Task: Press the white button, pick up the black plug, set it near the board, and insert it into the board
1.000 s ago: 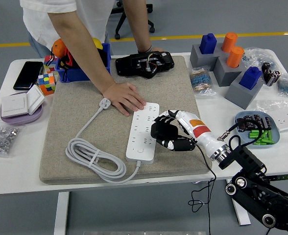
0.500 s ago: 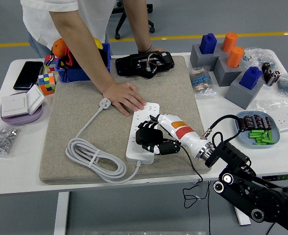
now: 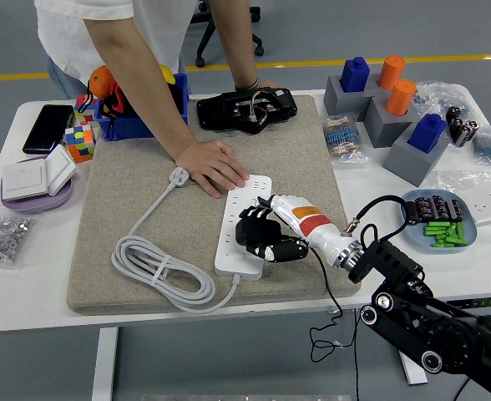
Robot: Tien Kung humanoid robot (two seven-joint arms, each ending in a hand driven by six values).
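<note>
The right hand [image 3: 264, 236] was held curled over the white power strip [image 3: 244, 225], its grip unclear. The strip's far end was steadied by a person's hand [image 3: 214, 164].

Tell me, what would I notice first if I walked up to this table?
Probably the robot's right hand, black and white, resting curled on the white power strip in the middle of the grey mat. Just behind it, a person's hand presses flat on the strip's far end. The strip's grey cable lies coiled to the left on the mat.
</note>
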